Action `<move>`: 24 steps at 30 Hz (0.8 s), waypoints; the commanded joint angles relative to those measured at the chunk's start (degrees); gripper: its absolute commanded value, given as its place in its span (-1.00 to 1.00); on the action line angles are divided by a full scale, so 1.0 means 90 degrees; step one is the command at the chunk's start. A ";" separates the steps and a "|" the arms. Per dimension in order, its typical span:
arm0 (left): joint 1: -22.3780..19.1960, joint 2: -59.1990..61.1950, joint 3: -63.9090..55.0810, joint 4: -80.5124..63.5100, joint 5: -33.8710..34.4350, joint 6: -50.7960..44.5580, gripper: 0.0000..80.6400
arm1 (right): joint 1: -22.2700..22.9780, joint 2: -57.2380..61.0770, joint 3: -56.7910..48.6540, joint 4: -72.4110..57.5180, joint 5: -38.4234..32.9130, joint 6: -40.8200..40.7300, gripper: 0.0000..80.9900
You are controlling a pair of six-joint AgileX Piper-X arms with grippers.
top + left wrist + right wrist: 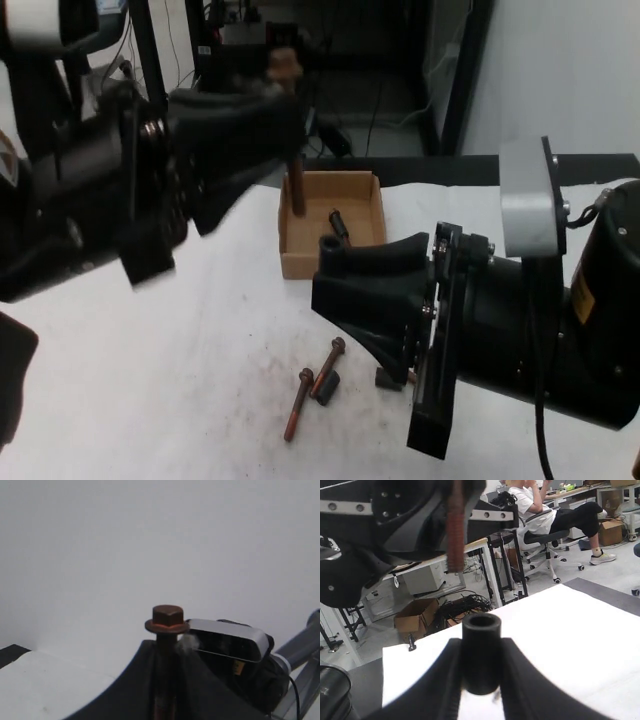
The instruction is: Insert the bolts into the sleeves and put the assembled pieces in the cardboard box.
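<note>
Clamping a rusty bolt (167,622) upright in its jaws, the left gripper (166,652) leaves the hexagonal head standing clear above its fingertips, while the shank runs down between them and out below (the right wrist view shows the threaded end hanging over the other arm's load). The right gripper (480,655) is closed on a black sleeve (481,650), held upright with its open bore facing up toward the bolt's tip. Tip and bore are near each other but not touching. In the high view the left gripper hangs high above the cardboard box (300,265), with the bolt's lower end reaching down toward the box's inside. The right gripper sits lower, at the box's front wall, with its sleeve just over that edge. A dark assembled piece (340,222) lies inside the box, just beyond the right gripper. On the white bench (150,380) below the right gripper, on the camera's side of it, lies a loose bolt (297,405). Beside that is a second loose bolt (333,360) with a loose sleeve (326,388) at its lower end (around it or merely against it, I cannot tell). A small dark piece (385,378) rests close under the right gripper.
</note>
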 commanded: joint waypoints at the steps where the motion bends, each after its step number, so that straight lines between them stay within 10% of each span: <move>1: -0.0202 -0.0013 -0.0087 -0.0149 0.0205 0.0605 -1.00 | 0.0007 -0.0048 -0.0038 -0.0015 0.0037 -0.0046 -0.98; 24: -0.0267 -0.0013 -0.0074 0.0744 -0.0080 0.1751 -1.00 | 0.0007 -0.0048 -0.0070 0.0579 -0.0382 -0.0311 -0.98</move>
